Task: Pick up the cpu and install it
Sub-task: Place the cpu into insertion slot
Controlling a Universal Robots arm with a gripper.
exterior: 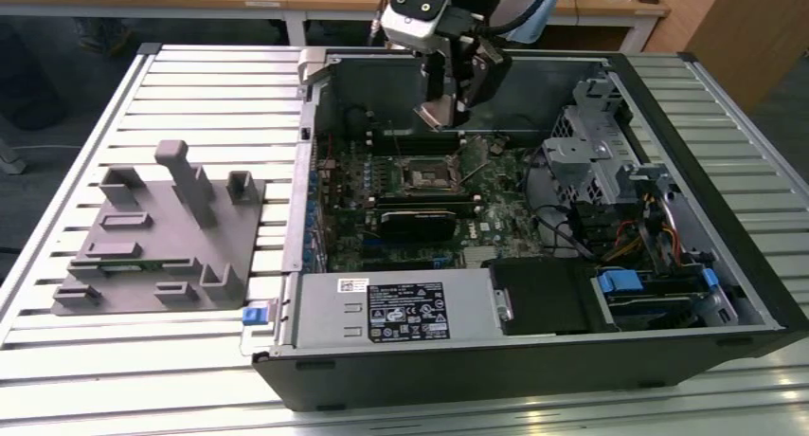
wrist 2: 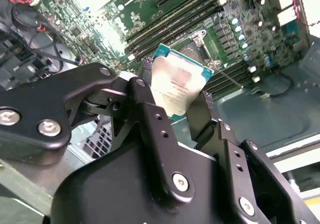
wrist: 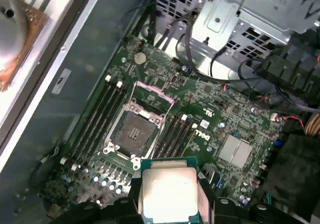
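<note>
Black pincer (wrist 2: 173,98) grips silvery square cpu (wrist 2: 177,78) with green edge.

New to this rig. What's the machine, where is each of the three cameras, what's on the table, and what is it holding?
The machine is a single robot arm ending in a two-finger gripper. The exterior view comes from a camera off the arm, looking down on a slatted metal table. On the table lies an open computer case, and a grey plastic fixture sits at the exterior view's left.

The two wrist views come from cameras riding on the arm, so they look past the gripper into the case. Both show the cpu, a flat silvery chip, clamped between the black fingers. It hangs above the green motherboard and does not touch it. The motherboard socket looks empty, so the chip is picked up but not yet installed.
</note>
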